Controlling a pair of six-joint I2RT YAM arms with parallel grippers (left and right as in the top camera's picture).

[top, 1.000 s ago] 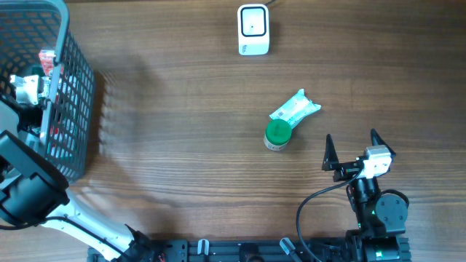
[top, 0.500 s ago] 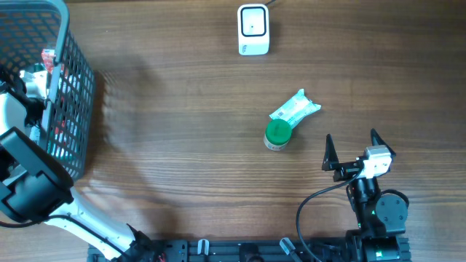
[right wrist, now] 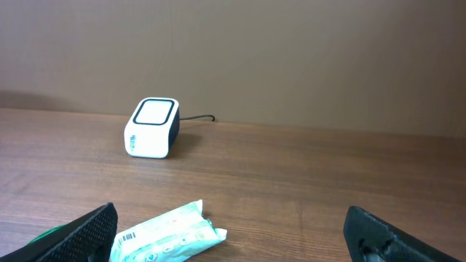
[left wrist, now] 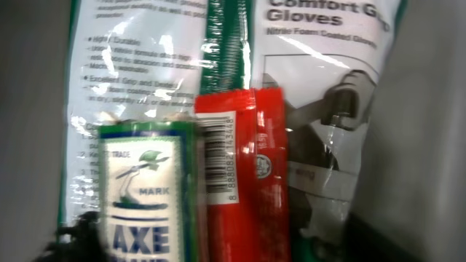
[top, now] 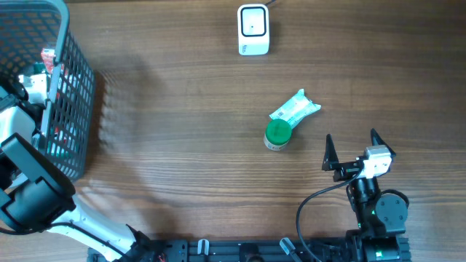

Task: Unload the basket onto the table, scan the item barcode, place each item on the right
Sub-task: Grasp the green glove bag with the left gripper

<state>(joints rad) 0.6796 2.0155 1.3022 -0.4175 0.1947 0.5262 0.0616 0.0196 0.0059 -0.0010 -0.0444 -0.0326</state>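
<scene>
A white barcode scanner [top: 253,30] stands at the table's far side, also in the right wrist view as the scanner [right wrist: 151,128]. A pale green wipes pack [top: 295,109] and a green-lidded tub [top: 277,134] lie mid-table. My right gripper [top: 355,149] hangs open just near of them, holding nothing. My left gripper [top: 29,91] reaches into the dark mesh basket [top: 69,80]. Its wrist view shows a green-and-white box [left wrist: 145,189], a red pack with a barcode [left wrist: 244,160] and a gloves bag [left wrist: 328,73] close below. Both items sit between its spread jaws [left wrist: 226,244], neither clamped.
The basket fills the table's left end, with several packaged goods inside. The scanner's cable runs off the far edge. Bare wood lies between the basket and the wipes pack [right wrist: 171,233].
My left arm has shifted slightly at the basket, its wrist now a little lower in the overhead view. The right arm, wipes pack, tub and scanner have not moved.
</scene>
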